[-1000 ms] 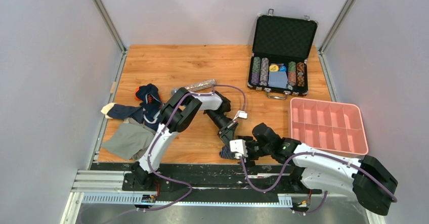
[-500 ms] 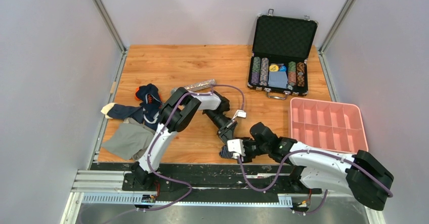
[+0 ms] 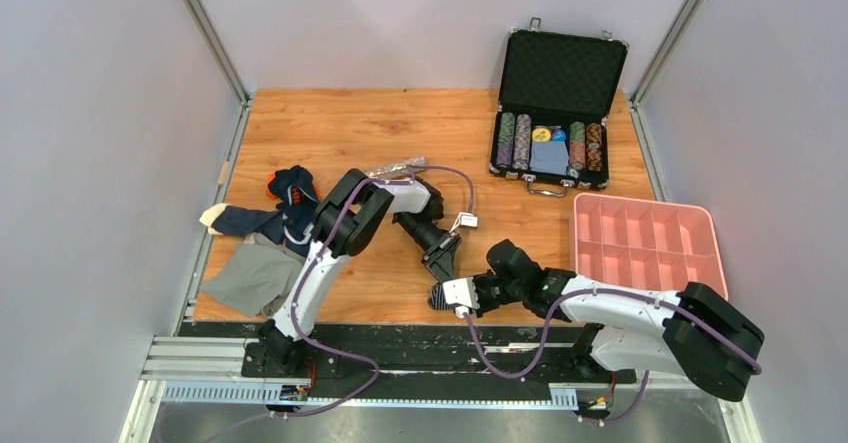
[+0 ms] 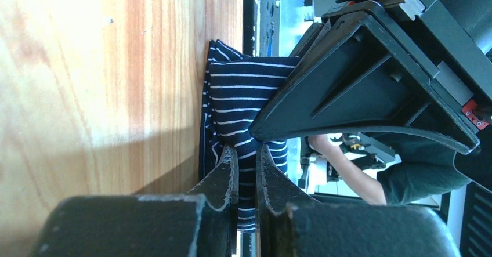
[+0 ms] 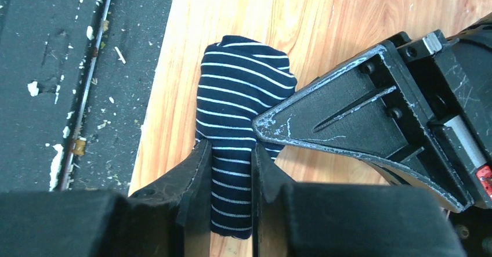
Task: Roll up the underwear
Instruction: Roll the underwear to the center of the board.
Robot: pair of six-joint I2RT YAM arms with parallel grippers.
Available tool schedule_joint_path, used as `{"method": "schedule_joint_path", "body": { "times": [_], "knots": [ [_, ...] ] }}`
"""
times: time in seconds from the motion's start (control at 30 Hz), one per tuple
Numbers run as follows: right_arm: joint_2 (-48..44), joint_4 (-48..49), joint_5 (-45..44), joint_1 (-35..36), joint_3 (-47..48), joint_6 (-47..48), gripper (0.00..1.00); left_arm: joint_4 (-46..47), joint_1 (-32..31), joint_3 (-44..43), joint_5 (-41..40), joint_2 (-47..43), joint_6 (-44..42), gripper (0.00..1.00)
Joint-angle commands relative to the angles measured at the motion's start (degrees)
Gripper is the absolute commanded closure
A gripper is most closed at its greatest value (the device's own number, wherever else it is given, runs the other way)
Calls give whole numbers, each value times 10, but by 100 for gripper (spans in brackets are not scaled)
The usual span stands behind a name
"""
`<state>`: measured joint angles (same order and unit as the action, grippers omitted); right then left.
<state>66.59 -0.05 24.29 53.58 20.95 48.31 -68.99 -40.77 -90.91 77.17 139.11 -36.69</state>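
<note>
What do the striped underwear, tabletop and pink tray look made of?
The striped underwear: soft matte knit fabric; it bunches and folds. The tabletop: wood or wood-look laminate, smooth, with visible grain. The pink tray: probably moulded plastic, uniform colour, thin dividers.

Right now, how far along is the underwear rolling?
Done: the striped underwear is bunched into a tight bundle at the near edge of the table. In hand: the left hand and right hand both pinch it. Left: the plain navy pair lies loose by the grey cloth, unrolled.
</note>
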Motion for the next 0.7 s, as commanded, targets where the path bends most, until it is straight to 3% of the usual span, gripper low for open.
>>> {"method": "schedule_joint_path", "body": {
  "times": [0.0, 0.03, 0.07, 0.1, 0.2, 0.3, 0.47, 0.53, 0.67],
  "knots": [
    [51, -34, -27, 2, 2, 48, 91, 62, 8, 3, -3, -1, 10, 82],
    [58, -46, -23, -1, 11, 48, 93, 127, 18, 13, -13, -23, 45, 79],
    [65, -60, -15, -7, 25, 47, 95, 170, 31, 43, -42, -57, 139, 73],
    [76, -80, -7, -14, 40, 45, 97, 269, 40, 80, -59, -81, 182, 72],
    [118, -145, 18, -35, 96, 46, 99, 457, 94, 158, -180, -211, 381, 65],
    [158, -190, 45, -58, 144, 48, 100, 605, 133, 246, -312, -324, 471, 60],
    [245, -280, 94, -113, 245, 38, 100, 707, 148, 355, -551, -528, 442, 57],
    [286, -316, 114, -130, 293, 37, 100, 699, 148, 384, -593, -576, 428, 55],
    [359, -390, 139, -155, 365, 32, 100, 706, 108, 460, -591, -676, 308, 48]
  ]
}}
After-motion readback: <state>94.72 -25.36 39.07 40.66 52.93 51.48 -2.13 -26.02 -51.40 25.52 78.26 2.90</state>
